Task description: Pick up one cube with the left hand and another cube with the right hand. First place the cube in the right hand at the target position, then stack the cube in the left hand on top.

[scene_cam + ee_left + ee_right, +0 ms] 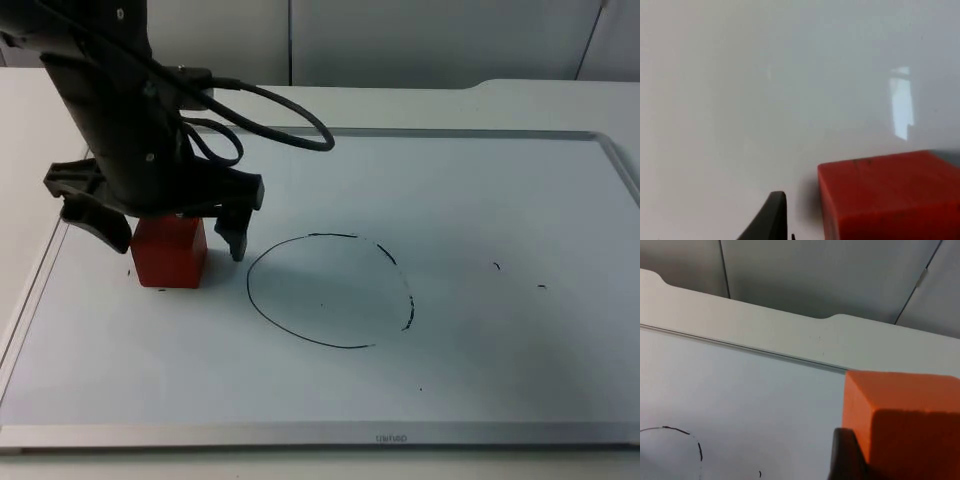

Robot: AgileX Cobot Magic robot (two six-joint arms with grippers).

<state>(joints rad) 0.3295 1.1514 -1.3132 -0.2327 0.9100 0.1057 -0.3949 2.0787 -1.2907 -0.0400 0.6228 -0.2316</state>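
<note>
We see the left gripper low over the white board, its fingers spread wide on either side of a red cube that sits on the board just left of the drawn circle. In the left wrist view the red cube rests on the board with one black fingertip beside it, a small gap between them. In the right wrist view the right gripper is raised above the board and pinches an orange cube, with part of the circle nearby and the grey wall behind the table edge.
</note>
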